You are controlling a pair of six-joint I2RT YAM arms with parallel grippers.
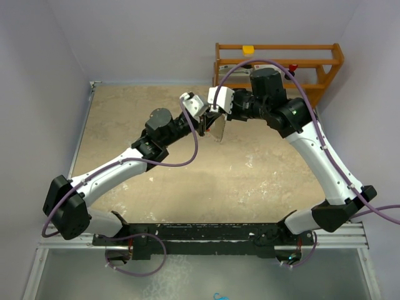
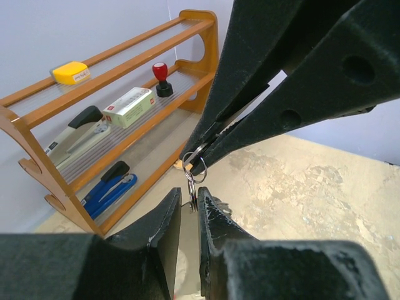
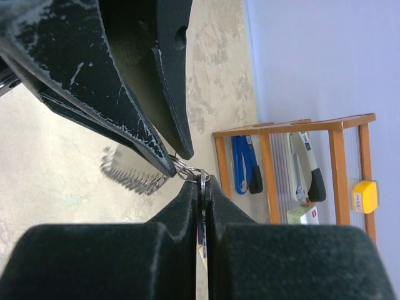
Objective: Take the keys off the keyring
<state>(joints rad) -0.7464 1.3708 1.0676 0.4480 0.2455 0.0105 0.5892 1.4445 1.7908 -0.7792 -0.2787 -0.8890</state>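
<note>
No readable writing: label on white box [image 2: 128, 106] in wooden rack [image 1: 281, 47], far right corner of surface [image 1: 250, 187], too small to make out. Both arms stretched forward and inward, claws meeting tip to tip in air near far edge. Left claw [image 2: 189, 206] nearly closed, pinching keyring [image 3: 130, 177] at its small rings, silvery coil dangling. Right claw [image 3: 202, 184] clamped tight on keyring.
</note>
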